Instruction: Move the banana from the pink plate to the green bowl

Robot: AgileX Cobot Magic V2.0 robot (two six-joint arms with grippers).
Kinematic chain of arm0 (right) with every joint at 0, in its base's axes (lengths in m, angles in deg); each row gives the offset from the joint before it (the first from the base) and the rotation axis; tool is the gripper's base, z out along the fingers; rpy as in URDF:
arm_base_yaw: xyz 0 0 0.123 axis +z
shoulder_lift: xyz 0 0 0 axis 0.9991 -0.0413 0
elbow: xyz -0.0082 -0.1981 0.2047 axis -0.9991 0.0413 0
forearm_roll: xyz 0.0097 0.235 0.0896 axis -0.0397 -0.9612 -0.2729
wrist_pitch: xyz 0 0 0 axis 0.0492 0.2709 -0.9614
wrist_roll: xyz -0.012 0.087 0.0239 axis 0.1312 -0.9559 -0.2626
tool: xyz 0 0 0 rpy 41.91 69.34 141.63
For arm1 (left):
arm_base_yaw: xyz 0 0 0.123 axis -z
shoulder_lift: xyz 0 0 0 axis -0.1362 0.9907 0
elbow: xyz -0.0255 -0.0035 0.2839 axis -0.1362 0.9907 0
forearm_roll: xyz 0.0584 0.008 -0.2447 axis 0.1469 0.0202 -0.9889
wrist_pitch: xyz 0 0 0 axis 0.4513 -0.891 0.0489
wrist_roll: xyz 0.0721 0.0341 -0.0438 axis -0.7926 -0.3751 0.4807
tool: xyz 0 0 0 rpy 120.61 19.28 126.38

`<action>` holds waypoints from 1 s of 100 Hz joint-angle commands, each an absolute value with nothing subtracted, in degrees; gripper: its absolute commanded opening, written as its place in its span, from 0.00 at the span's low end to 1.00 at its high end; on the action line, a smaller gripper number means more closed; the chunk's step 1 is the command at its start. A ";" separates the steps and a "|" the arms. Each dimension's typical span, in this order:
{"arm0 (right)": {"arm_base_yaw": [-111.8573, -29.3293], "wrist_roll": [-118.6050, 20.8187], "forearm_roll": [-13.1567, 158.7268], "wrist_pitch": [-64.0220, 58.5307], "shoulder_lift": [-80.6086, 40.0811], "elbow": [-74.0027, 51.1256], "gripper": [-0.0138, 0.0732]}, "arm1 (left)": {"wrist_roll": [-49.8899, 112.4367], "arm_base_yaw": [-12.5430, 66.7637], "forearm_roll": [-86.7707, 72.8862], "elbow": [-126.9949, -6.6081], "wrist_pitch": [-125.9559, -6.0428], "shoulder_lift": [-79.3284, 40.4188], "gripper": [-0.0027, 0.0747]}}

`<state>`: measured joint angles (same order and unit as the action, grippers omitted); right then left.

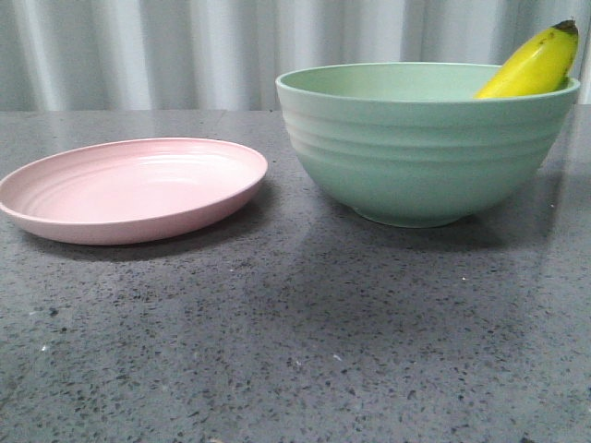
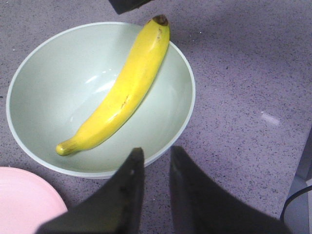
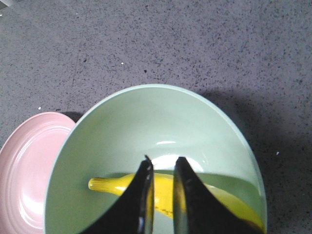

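Note:
The yellow banana (image 1: 531, 65) lies inside the mint-green bowl (image 1: 416, 148), its dark tip leaning out over the right rim. The pink plate (image 1: 129, 189) sits empty to the bowl's left. Neither gripper shows in the front view. In the left wrist view the banana (image 2: 126, 90) lies across the bowl (image 2: 48, 87), and my left gripper (image 2: 157, 150) hangs over the table beside the bowl's rim, jaws narrowly apart and empty. My right gripper (image 3: 163, 160) hangs above the bowl (image 3: 146, 117), jaws narrowly apart, with the banana (image 3: 109, 184) well below them.
The bowl and plate stand on a dark speckled stone tabletop (image 1: 295, 351) with a pale curtain (image 1: 138, 46) behind. A dark part (image 2: 126, 4) reaches into the left wrist view beyond the bowl. The plate edge (image 2: 24, 200) lies beside my left gripper.

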<state>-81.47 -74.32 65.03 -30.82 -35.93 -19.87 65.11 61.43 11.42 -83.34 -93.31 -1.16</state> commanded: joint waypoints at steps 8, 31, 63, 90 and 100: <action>-81.77 -73.04 66.49 -28.74 -32.06 -21.81 0.12 | 65.40 61.88 10.41 -85.37 -90.23 -3.16 0.01; -81.77 -68.40 67.95 -28.20 -26.01 -20.03 0.12 | 65.40 61.88 10.30 -81.67 -83.56 -6.42 0.01; -81.77 -66.71 69.47 -17.81 -12.41 -5.03 0.12 | 65.40 61.88 12.74 -66.07 -69.41 -16.10 0.01; -81.77 -64.78 70.49 -8.04 0.11 10.52 0.12 | 65.40 61.88 12.74 -49.92 -55.93 -26.73 0.01; -81.77 -64.73 72.22 -3.61 5.49 15.48 0.12 | 65.40 61.88 12.74 -43.59 -51.04 -31.45 0.01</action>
